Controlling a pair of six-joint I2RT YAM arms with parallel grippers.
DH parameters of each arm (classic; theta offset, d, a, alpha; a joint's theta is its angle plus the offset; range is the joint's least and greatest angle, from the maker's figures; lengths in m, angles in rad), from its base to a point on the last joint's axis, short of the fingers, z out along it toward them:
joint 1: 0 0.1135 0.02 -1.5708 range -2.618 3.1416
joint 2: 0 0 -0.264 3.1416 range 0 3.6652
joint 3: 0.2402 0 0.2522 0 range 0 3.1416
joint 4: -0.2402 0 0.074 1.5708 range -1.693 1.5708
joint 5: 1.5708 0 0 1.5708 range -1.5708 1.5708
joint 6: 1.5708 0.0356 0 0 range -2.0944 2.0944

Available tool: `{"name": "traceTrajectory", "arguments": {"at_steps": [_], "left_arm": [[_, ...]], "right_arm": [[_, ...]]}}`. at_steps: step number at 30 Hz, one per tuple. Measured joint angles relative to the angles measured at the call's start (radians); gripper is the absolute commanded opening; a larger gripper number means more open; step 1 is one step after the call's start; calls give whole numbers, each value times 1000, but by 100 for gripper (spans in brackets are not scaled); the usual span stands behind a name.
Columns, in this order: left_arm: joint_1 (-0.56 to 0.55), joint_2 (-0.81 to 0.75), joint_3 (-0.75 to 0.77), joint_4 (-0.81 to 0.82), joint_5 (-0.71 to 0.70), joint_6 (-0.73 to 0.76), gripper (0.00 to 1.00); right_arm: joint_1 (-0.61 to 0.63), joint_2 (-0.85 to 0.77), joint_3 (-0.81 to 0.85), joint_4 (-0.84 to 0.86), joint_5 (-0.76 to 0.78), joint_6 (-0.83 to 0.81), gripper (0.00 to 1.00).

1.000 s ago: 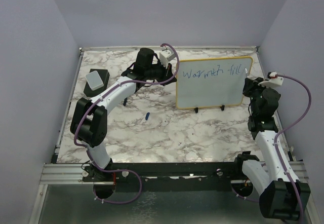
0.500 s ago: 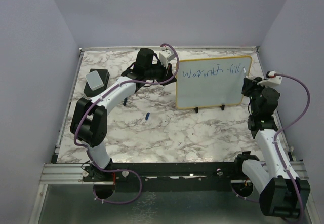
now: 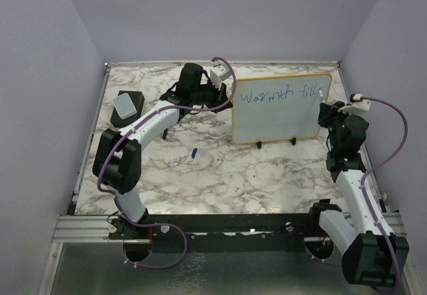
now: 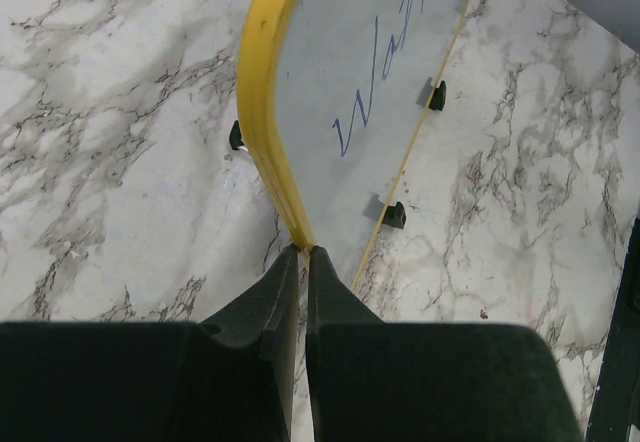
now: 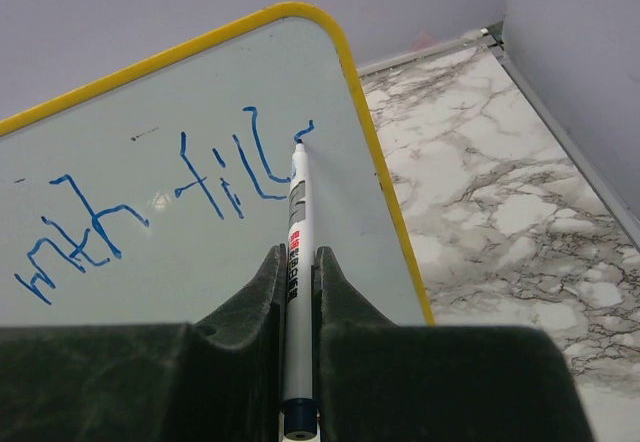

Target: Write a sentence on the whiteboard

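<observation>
From above, the whiteboard stands upright on its feet at the far right of the marble bench, with the sentence in blue along its top. A grey-topped eraser lies far left, and a small blue piece lies near the board's front. At the left wrist, the left gripper is pinched tight on the board's yellow frame. At the right wrist, the right gripper clamps a white marker, its tip touching the board just after "fill", beside the frame.
</observation>
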Motion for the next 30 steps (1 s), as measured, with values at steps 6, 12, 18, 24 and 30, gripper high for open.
{"name": "traceTrajectory", "arguments": {"at_steps": [6,12,18,24,30], "left_arm": [[0,0,0,0,0,0,0],[0,0,0,-1,0,0,0],[0,0,0,-1,0,0,0],[0,0,0,-1,0,0,0],[0,0,0,-2,0,0,0]], "right_arm": [[0,4,0,-2,31,0,1],[0,11,0,-3,47,0,1],[0,13,0,-10,49,0,1],[0,13,0,-15,41,0,1],[0,11,0,-17,26,0,1]]}}
